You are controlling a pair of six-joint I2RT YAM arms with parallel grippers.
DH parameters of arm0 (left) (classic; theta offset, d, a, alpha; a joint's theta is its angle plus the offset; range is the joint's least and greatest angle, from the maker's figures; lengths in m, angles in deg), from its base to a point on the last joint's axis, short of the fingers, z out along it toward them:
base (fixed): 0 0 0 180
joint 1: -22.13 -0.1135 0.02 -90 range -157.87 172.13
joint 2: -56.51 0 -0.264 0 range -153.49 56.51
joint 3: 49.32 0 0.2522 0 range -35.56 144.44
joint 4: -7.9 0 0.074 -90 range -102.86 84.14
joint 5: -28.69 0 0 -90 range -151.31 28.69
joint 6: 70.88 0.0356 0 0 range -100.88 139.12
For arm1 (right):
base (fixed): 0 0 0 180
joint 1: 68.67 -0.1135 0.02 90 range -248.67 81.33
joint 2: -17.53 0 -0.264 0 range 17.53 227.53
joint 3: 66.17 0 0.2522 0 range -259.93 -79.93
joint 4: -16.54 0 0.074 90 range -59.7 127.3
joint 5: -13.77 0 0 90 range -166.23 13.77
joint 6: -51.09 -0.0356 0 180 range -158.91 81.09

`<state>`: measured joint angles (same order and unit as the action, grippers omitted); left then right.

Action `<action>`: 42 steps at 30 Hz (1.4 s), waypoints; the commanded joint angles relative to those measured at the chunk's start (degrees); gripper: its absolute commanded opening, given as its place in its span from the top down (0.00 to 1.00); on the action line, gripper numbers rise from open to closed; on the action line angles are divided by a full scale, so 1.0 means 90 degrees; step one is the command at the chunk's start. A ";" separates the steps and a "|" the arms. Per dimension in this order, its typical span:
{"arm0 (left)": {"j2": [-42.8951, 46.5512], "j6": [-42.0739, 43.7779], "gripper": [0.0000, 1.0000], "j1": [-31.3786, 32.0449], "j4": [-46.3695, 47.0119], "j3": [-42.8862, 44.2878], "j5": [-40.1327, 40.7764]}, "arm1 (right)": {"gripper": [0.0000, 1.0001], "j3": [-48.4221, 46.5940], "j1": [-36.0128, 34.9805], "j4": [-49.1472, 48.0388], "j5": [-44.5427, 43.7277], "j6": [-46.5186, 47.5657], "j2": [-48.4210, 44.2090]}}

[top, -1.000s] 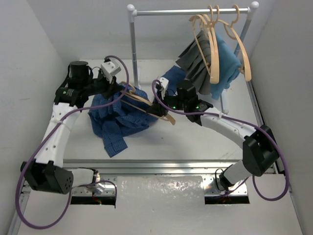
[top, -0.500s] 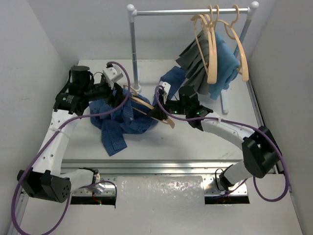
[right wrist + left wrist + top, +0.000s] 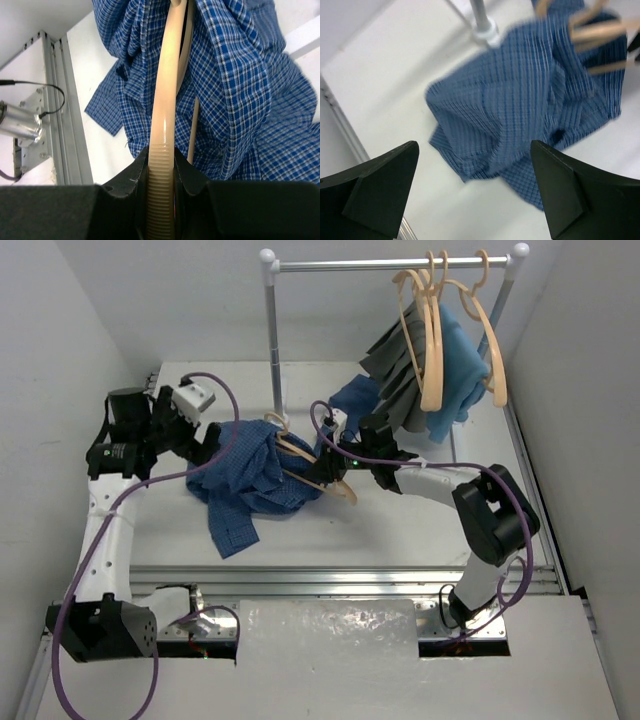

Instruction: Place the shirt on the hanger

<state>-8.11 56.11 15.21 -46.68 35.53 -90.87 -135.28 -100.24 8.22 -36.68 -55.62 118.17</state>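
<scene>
The dark blue checked shirt lies crumpled on the white table, partly draped over the pale tan hanger. The hanger's hook points toward the rack pole. My right gripper is shut on the ribbed end of one hanger arm, with shirt cloth hanging round the arm beyond the jaws. My left gripper stands wide open at the shirt's left edge, above the table. Its fingers hold nothing, and the shirt lies below and ahead of them.
A clothes rack stands at the back, its left pole just behind the shirt. On its rail hang spare tan hangers, a grey pleated garment and a light blue garment. White walls close in both sides. A metal rail runs along the near edge.
My left gripper went from shut on the shirt to wide open and drew back to the left. The shirt sagged lower over the hanger. The right gripper kept its hold and moved lower.
</scene>
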 commanded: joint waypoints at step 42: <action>-0.0545 0.0499 0.00 -0.0149 0.1255 0.0222 0.1588 | 1.00 0.0623 0.0002 -0.2058 0.1983 -0.0194 -0.1426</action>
<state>-13.88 59.85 14.97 -33.55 29.96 -73.49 -129.40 -99.85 -2.19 -22.06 -56.03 107.88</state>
